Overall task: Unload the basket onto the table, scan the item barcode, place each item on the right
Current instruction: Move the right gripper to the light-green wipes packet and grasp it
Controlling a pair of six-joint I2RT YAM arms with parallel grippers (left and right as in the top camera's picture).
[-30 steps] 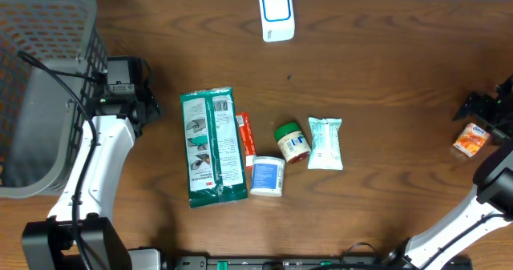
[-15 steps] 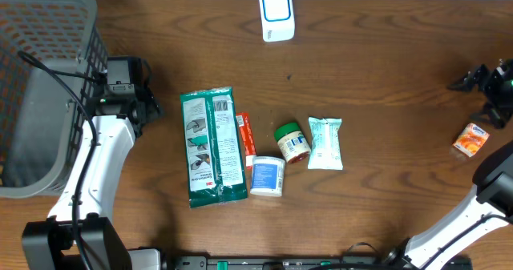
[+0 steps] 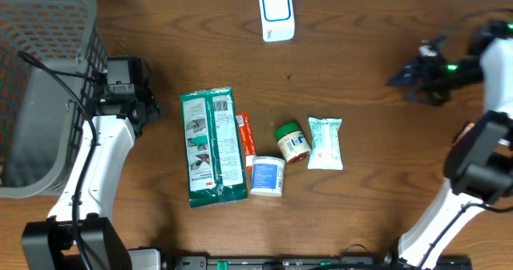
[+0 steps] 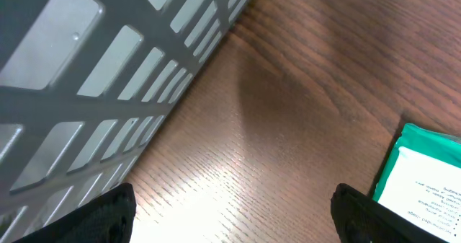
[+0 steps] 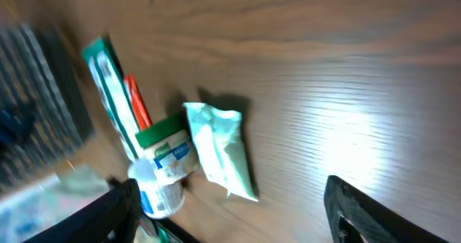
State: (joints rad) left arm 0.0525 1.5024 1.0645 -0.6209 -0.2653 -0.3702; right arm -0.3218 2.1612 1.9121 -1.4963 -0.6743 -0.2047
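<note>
The white scanner with a blue frame (image 3: 276, 14) stands at the table's far edge. Several items lie mid-table: a green package (image 3: 212, 146), an orange tube (image 3: 245, 134), a white tub (image 3: 267, 176), a green-lidded jar (image 3: 292, 141) and a pale green packet (image 3: 325, 143). My right gripper (image 3: 403, 86) hovers right of them, pointing left. Its wrist view shows it (image 5: 230, 215) open and empty, with the packet (image 5: 220, 149) and jar (image 5: 166, 153) ahead. My left gripper (image 3: 151, 108) is beside the basket. It (image 4: 230, 221) is open over bare wood, with the green package's corner (image 4: 425, 178) at right.
A grey mesh basket (image 3: 44, 86) fills the far left corner, and its wall (image 4: 108, 70) is close to the left gripper. Bare wood lies between the scanner and the row of items.
The right arm has swung from the table's right edge up and to the left, toward the middle. The left arm and the items have not moved.
</note>
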